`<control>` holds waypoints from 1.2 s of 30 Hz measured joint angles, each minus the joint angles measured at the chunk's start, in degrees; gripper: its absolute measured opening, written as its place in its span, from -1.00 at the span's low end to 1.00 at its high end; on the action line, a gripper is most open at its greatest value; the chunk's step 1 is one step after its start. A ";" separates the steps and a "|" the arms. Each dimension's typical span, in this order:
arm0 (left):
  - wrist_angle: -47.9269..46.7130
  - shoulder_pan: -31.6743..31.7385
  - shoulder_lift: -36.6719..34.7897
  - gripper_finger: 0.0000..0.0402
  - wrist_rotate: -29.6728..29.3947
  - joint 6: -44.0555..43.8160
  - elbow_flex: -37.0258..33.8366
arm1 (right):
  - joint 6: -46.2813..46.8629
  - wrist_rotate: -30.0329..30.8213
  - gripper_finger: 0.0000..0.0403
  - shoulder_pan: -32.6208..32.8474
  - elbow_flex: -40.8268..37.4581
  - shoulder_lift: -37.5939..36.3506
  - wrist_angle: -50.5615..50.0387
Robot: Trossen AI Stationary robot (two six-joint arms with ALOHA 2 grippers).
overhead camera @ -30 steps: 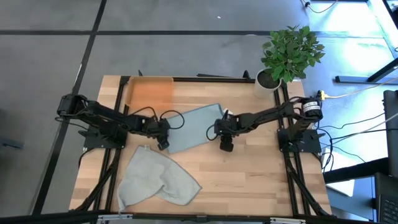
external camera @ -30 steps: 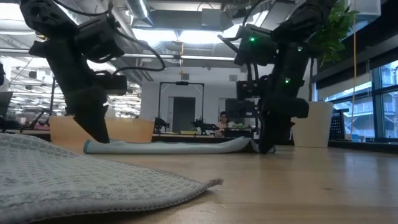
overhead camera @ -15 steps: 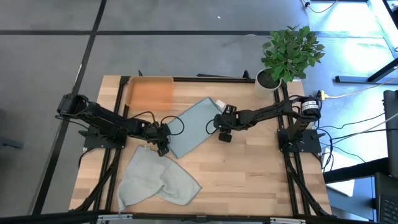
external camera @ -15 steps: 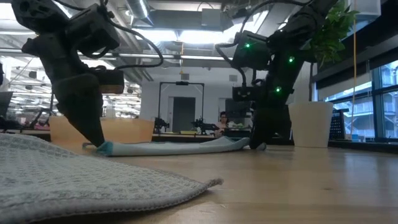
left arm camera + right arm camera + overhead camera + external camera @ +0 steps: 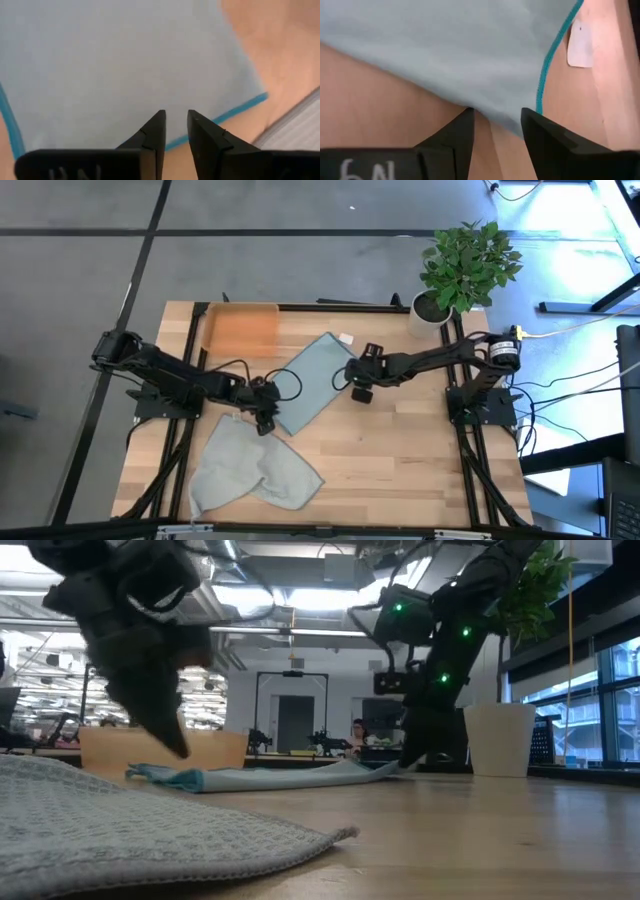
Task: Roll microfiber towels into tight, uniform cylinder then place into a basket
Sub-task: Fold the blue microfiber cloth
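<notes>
The light teal-blue microfiber towel (image 5: 308,380) lies flat and slantwise on the wooden table, with a white tag (image 5: 580,45) at its far corner. My left gripper (image 5: 266,418) hovers just over the towel's near-left hem (image 5: 235,111), its fingers (image 5: 156,125) a narrow gap apart with nothing between them. My right gripper (image 5: 353,380) stands open at the towel's right edge (image 5: 495,117). The pale grey-green towel (image 5: 250,465) lies crumpled near the front left. The orange basket (image 5: 240,330) sits at the far left. My right gripper's open fingers (image 5: 462,127) stand at the teal towel's right edge (image 5: 495,117), near its far corner, slanting down from the table's right. In the low view that end of the towel (image 5: 385,767) rises slightly toward the fingertips. Whether they press it I cannot tell.
A white pot with a green plant (image 5: 440,305) stands at the far right corner. Bare wood (image 5: 400,460) spreads over the near right of the table. Black frame rails (image 5: 190,380) run along both sides.
The teal towel has turned about on the table: its right end swung toward the far edge, its left end toward the near edge. My right gripper went toward the far edge with that end. My left gripper moved toward the near edge, then rose off the towel.
</notes>
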 joint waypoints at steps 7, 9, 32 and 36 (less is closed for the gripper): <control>-9.44 1.36 -0.02 -0.65 -5.06 6.02 5.39 | 3.34 -5.88 -0.19 1.26 0.09 -4.09 1.00; -13.84 2.14 -0.06 -0.65 -9.17 6.33 6.17 | 4.28 -10.97 -0.19 1.24 0.09 -4.51 1.79; -12.86 8.67 -0.13 -0.65 -7.60 -0.85 -1.91 | 4.87 -22.60 -0.19 -0.97 -0.94 4.53 17.22; -9.11 8.08 -0.17 -0.65 -5.40 -1.13 -2.94 | 4.87 -18.72 -0.19 -2.00 -0.92 4.72 17.03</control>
